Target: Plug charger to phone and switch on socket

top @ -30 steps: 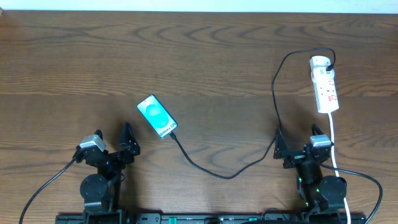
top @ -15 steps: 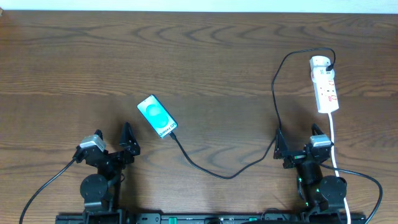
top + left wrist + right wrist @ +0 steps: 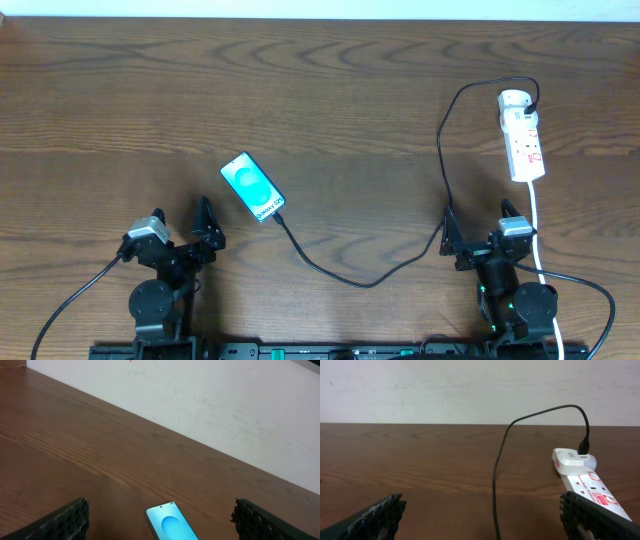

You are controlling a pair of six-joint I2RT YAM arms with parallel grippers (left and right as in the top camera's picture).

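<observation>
**Overhead:** L hand [image 3: 182, 232] sits at the near-left of the brown wood counter [image 3: 320, 90], jaws spread wide, nothing in them. The phone [image 3: 252, 187] lies ahead & to its right, near but apart, turquoise screen up, set at an angle. The charger [image 3: 372, 285] meets the phone's near end; can't tell if the tip is seated. The cable sags toward the near edge, climbs just beside the R hand [image 3: 480, 238], then loops to the far end of the socket [image 3: 524, 140]. R hand is wide open too, empty. The socket lies ahead & slightly right of it, apart.

**L wrist:** black fingers [image 3: 65, 521] sit at the bottom corners w/ the phone between them, further out, not touching. A pale wall [image 3: 225, 410] rises behind the counter.

**R wrist:** the charger arcs up into a white adapter [image 3: 572, 457] on the socket's far end. The socket has red markings & lies ahead of the right-side finger.
</observation>
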